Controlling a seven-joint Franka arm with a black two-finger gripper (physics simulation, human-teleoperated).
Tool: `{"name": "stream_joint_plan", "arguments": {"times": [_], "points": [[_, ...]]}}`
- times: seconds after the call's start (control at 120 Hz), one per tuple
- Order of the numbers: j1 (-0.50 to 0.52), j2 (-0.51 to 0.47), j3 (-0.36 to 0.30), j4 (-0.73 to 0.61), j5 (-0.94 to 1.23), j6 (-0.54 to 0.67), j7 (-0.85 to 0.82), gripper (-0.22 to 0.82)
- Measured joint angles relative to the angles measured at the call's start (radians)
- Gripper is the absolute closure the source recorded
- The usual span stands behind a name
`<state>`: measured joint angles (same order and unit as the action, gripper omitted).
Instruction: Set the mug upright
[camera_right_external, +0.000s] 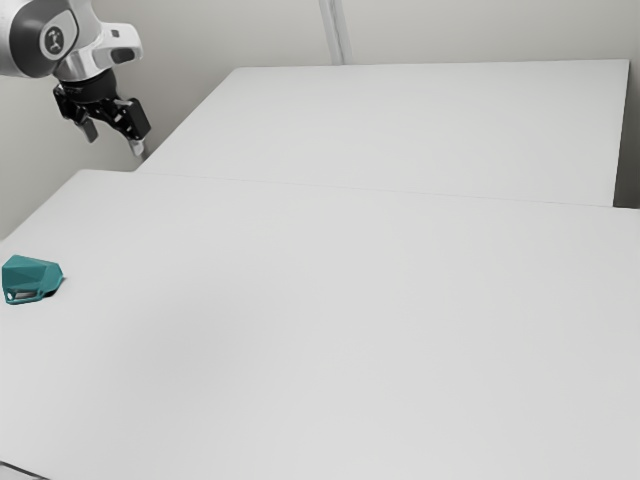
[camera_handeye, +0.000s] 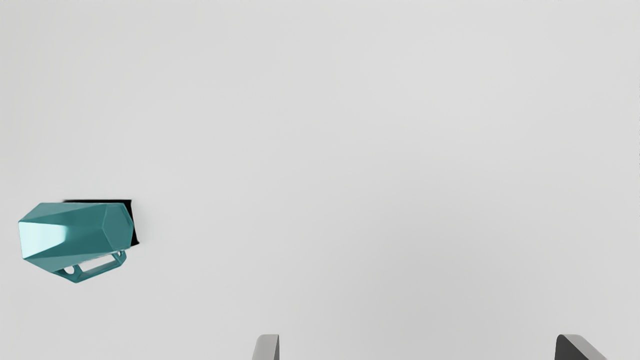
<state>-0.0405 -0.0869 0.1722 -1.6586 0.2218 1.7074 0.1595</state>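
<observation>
Dark line (camera_right_external: 24, 471): lying nearest the exterior camera, at the exterior view's left, and running well apart from the gripper (camera_right_external: 114, 142).
Teal mug (camera_right_external: 34, 275): lying on its side on the white table (camera_right_external: 330, 330), well apart from the gripper; sitting lower than it and nearer the exterior camera. In the wrist view it is resting off to one side of the gripper, outside the space between the fingers (camera_handeye: 266, 348).
Handle (camera_handeye: 100, 269): sticking out from the mug's side, toward the exterior camera.
Flat end (camera_handeye: 118, 227): facing sideways rather than down, and turning toward the gripper's side in the wrist view.
Black patch (camera_handeye: 134, 240): hugging the mug's edge on the table, well apart from the gripper.
White arm (camera_right_external: 92, 52): coming in from the exterior view's upper left and carrying the gripper beneath it.
Gripper: hanging in the air with its tips pointing down, holding nothing; its two fingers are standing wide apart, the tabletop showing between them.
Far white surface (camera_right_external: 420, 125): stretching from near the gripper toward the exterior view's right, meeting the table along a thin seam (camera_right_external: 400, 190).
Wall strip (camera_right_external: 336, 30): rising behind that surface, farther toward the exterior view's right than the gripper.
</observation>
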Motion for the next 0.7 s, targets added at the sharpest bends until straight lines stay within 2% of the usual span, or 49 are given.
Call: {"name": "stream_joint_plan", "arguments": {"times": [0.242,0.367,0.467,0.7], "points": [[0.003,-0.015,0.000,-0.004,-0.006,0.006,0.021,0.00],[0.033,0.018,0.004,-0.005,-0.017,0.023,0.029,0.00],[0.129,0.046,0.004,-0.005,-0.097,0.031,0.036,0.00],[0.433,0.122,0.005,0.000,-0.315,-0.001,0.084,0.00]]}}
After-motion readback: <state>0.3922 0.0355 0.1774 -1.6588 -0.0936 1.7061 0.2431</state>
